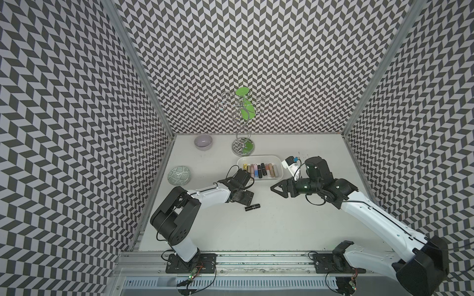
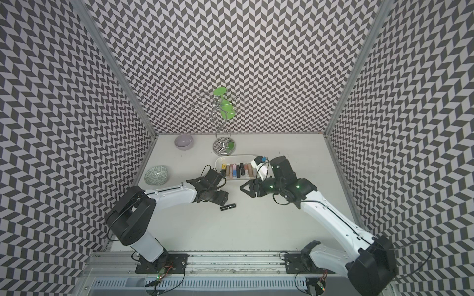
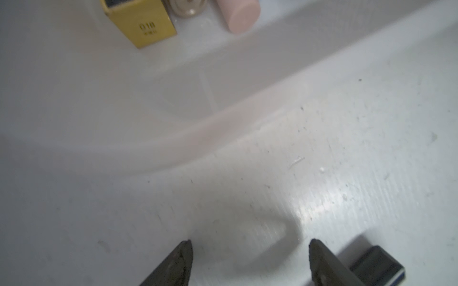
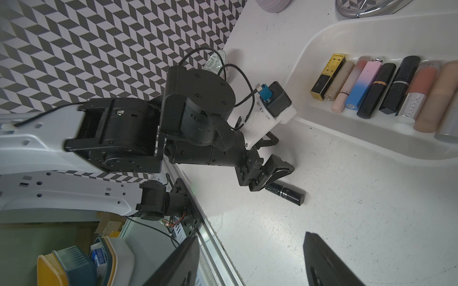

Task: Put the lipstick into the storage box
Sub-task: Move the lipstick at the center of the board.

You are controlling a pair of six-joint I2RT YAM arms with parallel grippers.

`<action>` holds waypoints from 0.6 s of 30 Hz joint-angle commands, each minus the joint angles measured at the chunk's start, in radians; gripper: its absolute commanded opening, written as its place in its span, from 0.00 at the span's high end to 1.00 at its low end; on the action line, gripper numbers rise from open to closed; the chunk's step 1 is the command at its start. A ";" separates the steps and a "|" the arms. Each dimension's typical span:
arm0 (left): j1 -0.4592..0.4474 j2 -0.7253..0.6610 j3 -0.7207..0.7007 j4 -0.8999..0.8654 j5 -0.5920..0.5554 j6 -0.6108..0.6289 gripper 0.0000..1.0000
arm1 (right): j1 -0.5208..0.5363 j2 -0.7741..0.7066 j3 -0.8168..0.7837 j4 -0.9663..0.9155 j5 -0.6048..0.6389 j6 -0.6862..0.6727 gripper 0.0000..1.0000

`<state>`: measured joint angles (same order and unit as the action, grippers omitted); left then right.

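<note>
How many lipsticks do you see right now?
10. A row of nine lies in the storage box; one black lipstick lies on the table beside the left gripper. More may be hidden at the box's end.

Walls [image 1: 256,64] bore a black-and-white chevron pattern on three sides | corner posts [image 1: 139,66] were bare aluminium | tabletop [image 1: 282,225] was white, speckled, evenly lit | front rail [image 1: 256,257] was aluminium

1 storage box [image 1: 259,159], 9 lipsticks [image 1: 259,171] inside, 1 loose lipstick [image 1: 252,207], 1 bowl [image 1: 203,141], 1 plate [image 1: 179,175], 1 wire stand [image 1: 241,148]
</note>
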<state>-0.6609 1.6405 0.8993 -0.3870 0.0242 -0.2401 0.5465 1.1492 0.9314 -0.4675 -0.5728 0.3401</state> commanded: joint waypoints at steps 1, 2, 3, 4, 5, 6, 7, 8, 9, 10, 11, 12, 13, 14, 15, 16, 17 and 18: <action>-0.005 -0.103 0.026 -0.058 0.112 -0.005 0.21 | -0.003 -0.026 -0.057 0.018 0.024 0.033 0.29; -0.011 -0.138 0.030 -0.064 0.130 0.001 0.21 | -0.003 -0.029 -0.079 0.009 0.020 0.034 0.29; -0.019 -0.168 0.029 -0.074 0.136 0.009 0.21 | -0.002 -0.035 -0.101 0.005 0.015 0.033 0.29; -0.031 -0.198 0.030 -0.090 0.150 0.022 0.21 | -0.001 -0.050 -0.128 0.011 -0.002 0.031 0.29; -0.043 -0.224 0.031 -0.120 0.137 0.024 0.21 | 0.003 -0.064 -0.152 0.019 -0.008 0.027 0.29; -0.050 -0.244 0.034 -0.150 0.122 0.021 0.21 | 0.025 -0.072 -0.161 0.008 0.027 0.008 0.29; -0.051 -0.273 0.034 -0.177 0.108 0.013 0.21 | 0.069 -0.072 -0.155 -0.030 0.087 -0.036 0.28; -0.049 -0.306 0.031 -0.200 0.086 -0.006 0.21 | 0.117 -0.062 -0.147 -0.069 0.158 -0.083 0.26; -0.043 -0.336 0.029 -0.216 0.066 -0.027 0.20 | 0.150 -0.050 -0.145 -0.088 0.203 -0.117 0.24; -0.026 -0.374 0.030 -0.227 0.062 -0.054 0.20 | 0.174 -0.036 -0.147 -0.098 0.239 -0.154 0.22; -0.005 -0.414 0.029 -0.237 0.062 -0.090 0.20 | 0.180 -0.024 -0.158 -0.076 0.217 -0.167 0.20; 0.021 -0.445 0.026 -0.240 0.071 -0.125 0.20 | 0.199 -0.019 -0.174 -0.032 0.197 -0.188 0.19; 0.045 -0.483 0.020 -0.233 0.089 -0.148 0.20 | 0.235 -0.015 -0.189 0.033 0.197 -0.201 0.18; 0.068 -0.520 0.014 -0.227 0.105 -0.203 0.19 | 0.281 -0.005 -0.190 0.081 0.226 -0.223 0.17; 0.085 -0.550 0.011 -0.221 0.112 -0.232 0.19 | 0.338 0.009 -0.177 0.102 0.265 -0.262 0.13; 0.100 -0.583 0.010 -0.213 0.120 -0.261 0.18 | 0.402 0.036 -0.155 0.113 0.319 -0.312 0.09; 0.112 -0.610 0.013 -0.211 0.121 -0.285 0.18 | 0.445 0.065 -0.123 0.104 0.351 -0.360 0.07; 0.118 -0.640 0.016 -0.203 0.122 -0.304 0.18 | 0.480 0.110 -0.084 0.078 0.366 -0.436 0.07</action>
<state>-0.5568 1.0592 0.9123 -0.5823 0.1223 -0.4343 0.9436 1.1995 0.7803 -0.4641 -0.3153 0.0841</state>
